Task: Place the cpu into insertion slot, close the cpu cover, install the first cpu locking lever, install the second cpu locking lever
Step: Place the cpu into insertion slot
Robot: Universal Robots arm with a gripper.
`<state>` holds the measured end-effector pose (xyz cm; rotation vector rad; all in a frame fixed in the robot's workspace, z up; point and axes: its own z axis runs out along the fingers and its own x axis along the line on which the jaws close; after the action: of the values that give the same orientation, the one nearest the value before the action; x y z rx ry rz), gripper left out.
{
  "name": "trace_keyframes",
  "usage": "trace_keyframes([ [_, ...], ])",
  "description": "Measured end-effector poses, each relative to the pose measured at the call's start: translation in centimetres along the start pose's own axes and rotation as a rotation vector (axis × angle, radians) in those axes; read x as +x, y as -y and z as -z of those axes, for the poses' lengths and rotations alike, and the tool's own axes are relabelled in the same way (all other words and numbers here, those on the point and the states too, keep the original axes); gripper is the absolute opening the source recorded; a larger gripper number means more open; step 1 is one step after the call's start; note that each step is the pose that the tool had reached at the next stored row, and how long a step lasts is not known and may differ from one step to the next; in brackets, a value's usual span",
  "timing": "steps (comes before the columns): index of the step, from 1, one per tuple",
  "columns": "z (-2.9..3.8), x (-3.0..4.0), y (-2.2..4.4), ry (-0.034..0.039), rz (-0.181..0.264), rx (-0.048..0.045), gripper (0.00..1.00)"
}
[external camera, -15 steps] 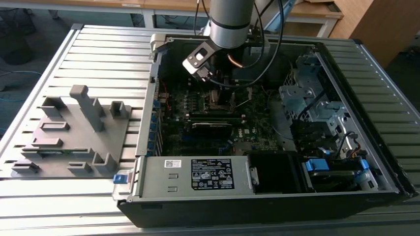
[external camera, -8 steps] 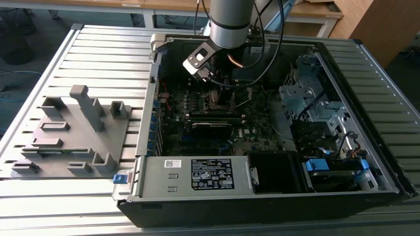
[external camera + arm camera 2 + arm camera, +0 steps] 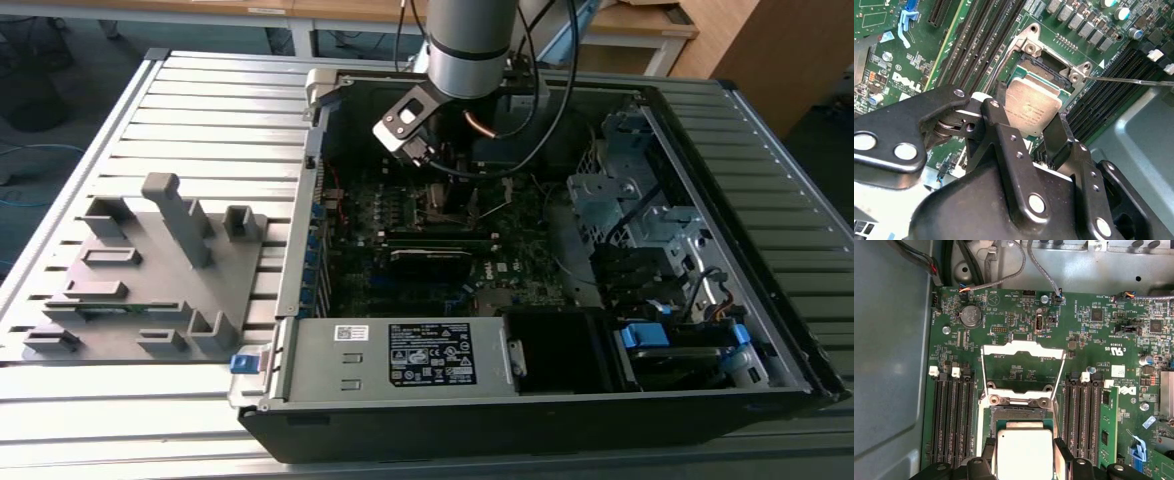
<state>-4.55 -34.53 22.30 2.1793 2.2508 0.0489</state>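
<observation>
The cpu [image 3: 1035, 114] [image 3: 1024, 460], a small square chip with a dull silver top, sits between my gripper's [image 3: 1029, 105] [image 3: 1024, 445] black fingers [image 3: 999, 125], which are shut on its two opposite edges. It hangs partly over the insertion slot [image 3: 1046, 70] [image 3: 1016, 415], whose dark far half still shows. The cpu cover [image 3: 1021, 349] stands flipped open beyond the slot, the board visible through its cut-out. A thin wire locking lever [image 3: 1134, 80] sticks out beside the slot. In the exterior view the gripper [image 3: 447, 190] reaches down into the open computer case over the motherboard [image 3: 400, 270].
Long black memory slots [image 3: 951, 415] [image 3: 1084, 415] flank the socket on both sides. The case's grey wall [image 3: 889, 365] is close by. A power supply box [image 3: 400, 355], a metal drive cage [image 3: 641, 210] and cables fill the case. A grey fixture [image 3: 147, 270] lies on the slatted table.
</observation>
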Motion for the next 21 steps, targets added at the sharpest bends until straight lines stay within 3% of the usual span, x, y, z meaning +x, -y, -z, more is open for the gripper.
trace_keyframes([
  [21, -0.44, 0.00, 0.00, -0.0002, 0.000, -0.0001, 0.54],
])
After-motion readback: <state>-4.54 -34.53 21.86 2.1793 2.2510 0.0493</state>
